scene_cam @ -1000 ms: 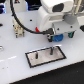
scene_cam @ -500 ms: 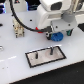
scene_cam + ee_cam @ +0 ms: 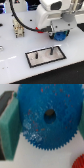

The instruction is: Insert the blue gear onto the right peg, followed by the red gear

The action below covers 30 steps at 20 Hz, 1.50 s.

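Here, on my feed, the fingers (image 3: 60, 36) are clamped on the flat, bright blue plastic toothed gear (image 3: 48, 115), which fills the wrist view with its round centre hole; a teal finger pad (image 3: 10, 126) presses its rim. In the exterior view the gear hangs clear of the white desk (image 3: 20, 70), just beyond the far long edge of the grey, black-rimmed rectangular base plate (image 3: 41, 59). The plate's right thin dark upright peg (image 3: 50, 50) stands bare, with its twin (image 3: 39, 55) to its left.
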{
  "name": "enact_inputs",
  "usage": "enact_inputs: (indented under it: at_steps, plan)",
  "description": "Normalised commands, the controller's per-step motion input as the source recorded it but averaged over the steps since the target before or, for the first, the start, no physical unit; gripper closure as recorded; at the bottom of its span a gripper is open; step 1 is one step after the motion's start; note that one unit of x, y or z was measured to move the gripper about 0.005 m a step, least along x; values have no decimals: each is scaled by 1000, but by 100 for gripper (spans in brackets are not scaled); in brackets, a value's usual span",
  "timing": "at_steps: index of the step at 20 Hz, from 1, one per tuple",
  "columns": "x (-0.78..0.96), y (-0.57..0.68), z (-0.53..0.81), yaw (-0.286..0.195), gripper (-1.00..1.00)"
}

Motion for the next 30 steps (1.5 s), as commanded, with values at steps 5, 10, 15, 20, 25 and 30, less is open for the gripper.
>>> enact_inputs:
  at_steps: [5,10,15,20,25,30]
  plan:
    - [184,9,550,0,100]
    - [404,-17,572,0,100]
    - [576,-181,546,0,100]
    - [640,-255,510,0,100]
    - [634,-332,368,0,100]
    - [636,-359,169,0,100]
